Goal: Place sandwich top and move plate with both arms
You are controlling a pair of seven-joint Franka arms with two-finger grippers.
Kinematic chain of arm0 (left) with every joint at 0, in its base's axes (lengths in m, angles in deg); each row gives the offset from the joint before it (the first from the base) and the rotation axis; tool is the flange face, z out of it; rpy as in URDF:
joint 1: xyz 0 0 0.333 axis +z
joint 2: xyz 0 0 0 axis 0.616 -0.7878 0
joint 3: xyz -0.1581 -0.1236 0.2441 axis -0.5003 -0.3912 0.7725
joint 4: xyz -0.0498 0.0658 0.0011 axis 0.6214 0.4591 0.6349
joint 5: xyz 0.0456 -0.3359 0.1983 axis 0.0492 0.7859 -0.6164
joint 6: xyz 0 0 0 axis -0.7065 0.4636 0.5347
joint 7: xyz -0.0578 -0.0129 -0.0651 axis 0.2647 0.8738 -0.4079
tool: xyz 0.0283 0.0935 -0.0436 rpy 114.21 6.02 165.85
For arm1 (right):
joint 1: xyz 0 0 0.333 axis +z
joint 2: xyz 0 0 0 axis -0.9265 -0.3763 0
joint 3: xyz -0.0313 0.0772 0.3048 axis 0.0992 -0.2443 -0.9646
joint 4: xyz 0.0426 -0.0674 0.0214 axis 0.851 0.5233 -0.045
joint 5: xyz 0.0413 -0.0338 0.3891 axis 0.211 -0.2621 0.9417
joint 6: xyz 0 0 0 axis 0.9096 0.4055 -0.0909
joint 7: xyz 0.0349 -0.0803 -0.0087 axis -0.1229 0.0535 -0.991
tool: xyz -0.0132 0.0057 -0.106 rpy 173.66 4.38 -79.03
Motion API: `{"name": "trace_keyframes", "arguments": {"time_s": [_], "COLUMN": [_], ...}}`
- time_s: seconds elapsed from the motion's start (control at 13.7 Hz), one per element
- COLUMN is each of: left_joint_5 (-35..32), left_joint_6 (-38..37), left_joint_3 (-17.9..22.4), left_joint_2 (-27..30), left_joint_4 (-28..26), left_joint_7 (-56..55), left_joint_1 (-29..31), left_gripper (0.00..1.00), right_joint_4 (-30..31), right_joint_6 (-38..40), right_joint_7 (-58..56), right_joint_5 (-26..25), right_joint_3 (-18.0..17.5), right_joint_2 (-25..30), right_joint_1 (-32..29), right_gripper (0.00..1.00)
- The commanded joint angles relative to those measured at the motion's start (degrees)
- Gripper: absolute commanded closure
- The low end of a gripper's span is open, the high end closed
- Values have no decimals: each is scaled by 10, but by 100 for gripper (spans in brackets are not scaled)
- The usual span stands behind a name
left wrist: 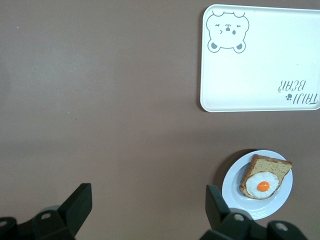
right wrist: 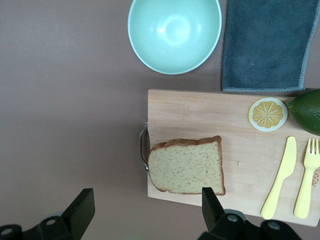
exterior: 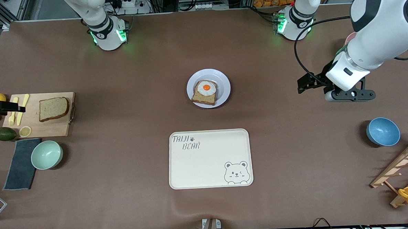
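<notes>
My right gripper (right wrist: 142, 212) hangs with its black fingers (right wrist: 80, 210) spread wide, gripping nothing. Directly under it lies the sandwich top (right wrist: 186, 166), a plain square slice of brown wholemeal bread with a darker crust, flat on the pale wooden cutting board (right wrist: 200, 115) near the board's metal handle. One of my fingertips shows over the slice's edge, the other over bare brown table. On the same board lie a yellow plastic knife (right wrist: 280, 178), a yellow plastic fork (right wrist: 307, 177) and a round lemon slice (right wrist: 267, 113). Beside the board sit a mint-green bowl (right wrist: 174, 33) and a folded dark grey cloth (right wrist: 267, 45).

My left gripper (left wrist: 146, 210) waits over bare table, fingers (left wrist: 77, 205) wide apart and empty. Near it stands the small round pale lavender-white plate (left wrist: 235, 192), carrying a bread slice topped with a fried egg (left wrist: 263, 177). The cream rectangular bear-print tray (left wrist: 260, 57) lies just beside the plate.
</notes>
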Motion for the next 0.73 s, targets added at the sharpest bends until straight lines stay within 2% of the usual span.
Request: {"name": "trace_keyframes", "arguments": {"time_s": [0.0,0.07,0.36,0.44,0.58,0.66], "left_joint_5": [8,8,8,8,8,8], "left_joint_6": [5,5,5,5,5,5], "left_joint_3": [0,1,0,1,0,1], "left_joint_2": [4,4,2,-1,-1,-1], "left_joint_4": [-3,-2,-3,-1,2,1], "left_joint_7": [1,1,1,1,1,1], "left_joint_1": [10,10,10,10,11,11], "left_gripper": [0,0,0,0,0,0], "right_joint_4": [-1,15,85,85,86,86], "right_joint_6": [-17,-40,-142,-153,-159,-165], "right_joint_7": [-39,-58,-128,-150,-166,-166], "right_joint_5": [12,18,48,53,62,62], "right_joint_3": [-9,-9,-9,-9,-9,-9], "right_joint_2": [-25,-30,-39,-51,-70,-80], "right_joint_1": [-32,-41,-72,-80,-93,-99], "right_gripper": [7,11,13,14,24,24]}}
